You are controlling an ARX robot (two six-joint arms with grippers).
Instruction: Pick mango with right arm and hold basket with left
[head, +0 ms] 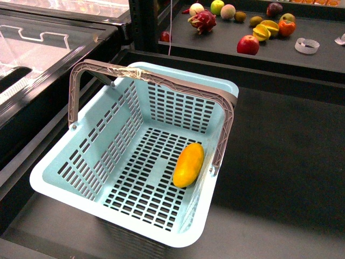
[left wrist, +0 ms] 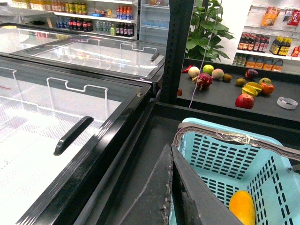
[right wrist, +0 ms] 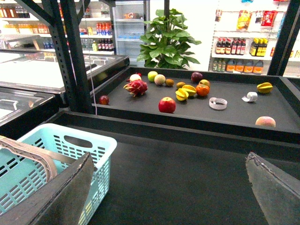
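Mango (head: 188, 164): lies on the slotted floor of the basket, at the side toward the robot's right, tilted along the wall; yellow-orange, whole. Its end also shows in the left wrist view (left wrist: 243, 206).
Basket (head: 64, 178): pale blue, standing on the dark surface (head: 280, 178) in front of the robot, its single brown handle swung up and arching across from side to side.
Left end effector (left wrist: 172, 197): its black fingers lie pressed together with no gap between them, nothing held — they hang just beside the basket's near wall, over the dark surface; touching or not, I cannot tell.
Right end effector (right wrist: 168, 187): spread wide, one finger (right wrist: 61, 197) next to the basket's outer wall, the other well apart over the bare surface; nothing between them.
Raised shelf (head: 323, 62): behind the basket — red apple (head: 248, 45), dragon fruit (head: 202, 21), cut yellow slices (head: 264, 31), other round fruit.
Freezer (left wrist: 70, 136): glass-lidded, on the robot's left.
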